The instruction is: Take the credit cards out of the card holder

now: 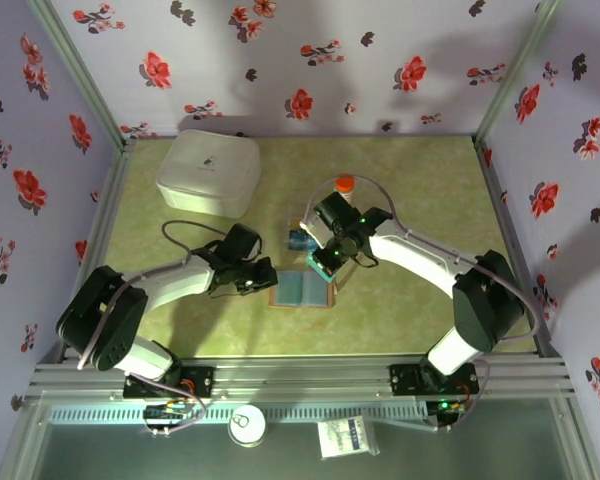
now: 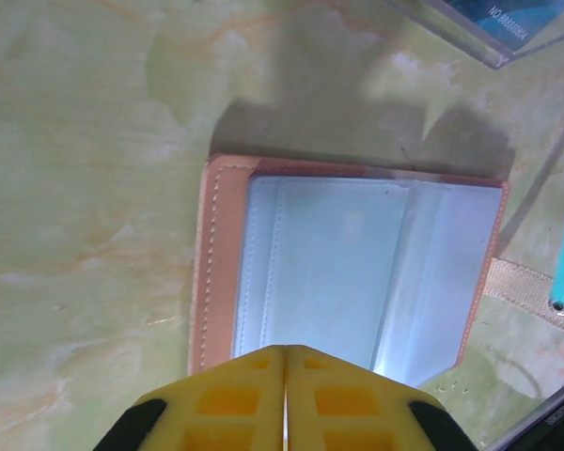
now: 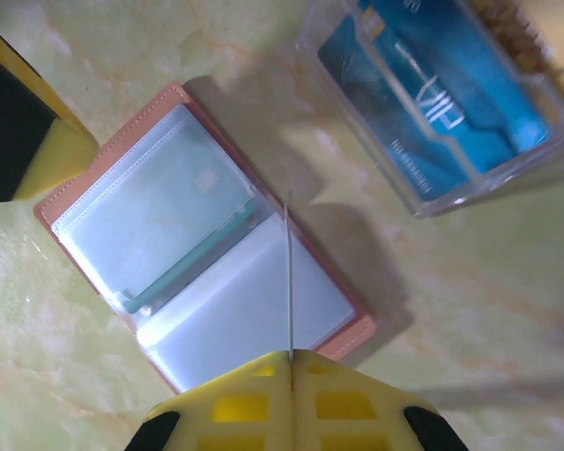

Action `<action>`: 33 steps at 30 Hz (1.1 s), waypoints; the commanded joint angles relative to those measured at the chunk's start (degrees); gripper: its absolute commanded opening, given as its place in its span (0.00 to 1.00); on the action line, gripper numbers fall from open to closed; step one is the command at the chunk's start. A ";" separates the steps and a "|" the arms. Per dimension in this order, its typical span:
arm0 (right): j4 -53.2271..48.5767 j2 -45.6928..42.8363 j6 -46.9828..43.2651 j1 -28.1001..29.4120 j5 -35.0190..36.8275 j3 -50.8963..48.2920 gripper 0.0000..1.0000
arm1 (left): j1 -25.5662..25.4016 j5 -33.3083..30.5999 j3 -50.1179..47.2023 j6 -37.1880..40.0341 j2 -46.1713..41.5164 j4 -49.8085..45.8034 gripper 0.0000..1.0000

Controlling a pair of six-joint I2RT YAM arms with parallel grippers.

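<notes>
The card holder (image 1: 302, 289) lies open, just toward 6 o'clock of the table (image 1: 420, 310) centre. The right gripper (image 3: 289, 355), at its 1 o'clock, is clamped on a teal credit card (image 3: 288, 272) seen edge-on. The left gripper (image 2: 285, 362), at its 9 o'clock, is closed and empty. At 12 o'clock, a clear tray (image 3: 418, 205) holds blue cards (image 3: 451, 94) printed "NO." plus unreadable digits.

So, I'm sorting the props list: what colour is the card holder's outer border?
Salmon-tan with pale stitching; the card holder shows best in the left wrist view.
</notes>
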 commanded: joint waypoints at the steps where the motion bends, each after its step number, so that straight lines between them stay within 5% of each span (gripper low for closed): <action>1: -4.41 1.56 -14.76 -1.51 -0.63 3.95 0.00 | 0.36 -1.50 -1.63 -0.13 -2.26 -0.48 0.08; 17: -20.01 19.94 -32.16 -10.65 -8.88 34.82 0.00 | 0.46 -4.04 -2.21 0.03 -5.33 -3.53 0.16; 33: -30.04 40.63 -37.04 -14.36 -13.74 62.75 0.00 | 1.15 -8.57 -0.89 1.43 -6.55 -8.27 0.24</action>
